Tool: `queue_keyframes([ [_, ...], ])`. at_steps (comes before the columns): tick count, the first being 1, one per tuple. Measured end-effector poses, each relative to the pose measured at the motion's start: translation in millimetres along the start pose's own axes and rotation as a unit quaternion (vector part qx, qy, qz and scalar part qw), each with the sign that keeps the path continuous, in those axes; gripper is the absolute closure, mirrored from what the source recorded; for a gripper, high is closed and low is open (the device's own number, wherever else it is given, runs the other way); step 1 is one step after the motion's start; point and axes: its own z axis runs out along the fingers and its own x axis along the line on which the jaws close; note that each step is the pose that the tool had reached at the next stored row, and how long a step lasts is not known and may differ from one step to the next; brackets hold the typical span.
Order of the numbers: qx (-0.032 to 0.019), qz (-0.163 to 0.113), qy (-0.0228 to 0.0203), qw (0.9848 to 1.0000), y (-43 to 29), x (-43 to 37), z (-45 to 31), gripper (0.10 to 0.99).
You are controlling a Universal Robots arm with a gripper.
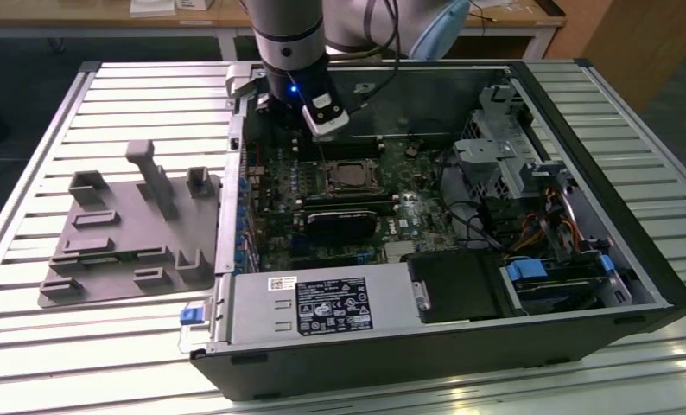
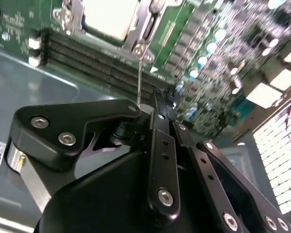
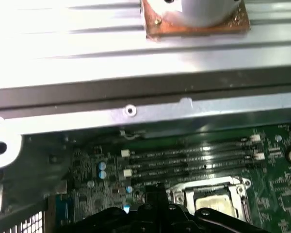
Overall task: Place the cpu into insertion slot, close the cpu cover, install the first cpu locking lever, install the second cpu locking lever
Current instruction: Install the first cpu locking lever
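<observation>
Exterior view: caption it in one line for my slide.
Gripper poised by the cpu seated in its insertion slot, inside an open computer case.

The arm (image 1: pixel 285 22) is a smooth grey tube; it ends in a black wrist collar (image 1: pixel 291 73) carrying a small blue light (image 1: pixel 292 89); a white boxy module (image 1: pixel 327 118) is fixed beside the collar; black cables (image 1: pixel 371 26) trail behind; in the second wrist view the gripper (image 2: pixel 157 97) is matte black, built of flat angular links (image 2: pixel 72 126) pinned with round silver screws (image 2: pixel 67 139); a silver cylinder (image 2: pixel 14 155) sits at one side.
</observation>
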Motion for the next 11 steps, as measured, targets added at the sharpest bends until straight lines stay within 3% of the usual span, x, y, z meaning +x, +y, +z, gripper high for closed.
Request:
queue_keyframes([
  [2,-0.009,0.001,0.001,1.0,-0.1,-0.1,0.4,0.984],
  [6,-0.0093,0.001,0.0011,1.0,0.8,-7.9,1.5,0.984],
  [11,-0.0093,0.001,0.0013,1.0,3.1,-28.0,3.6,0.984],
])
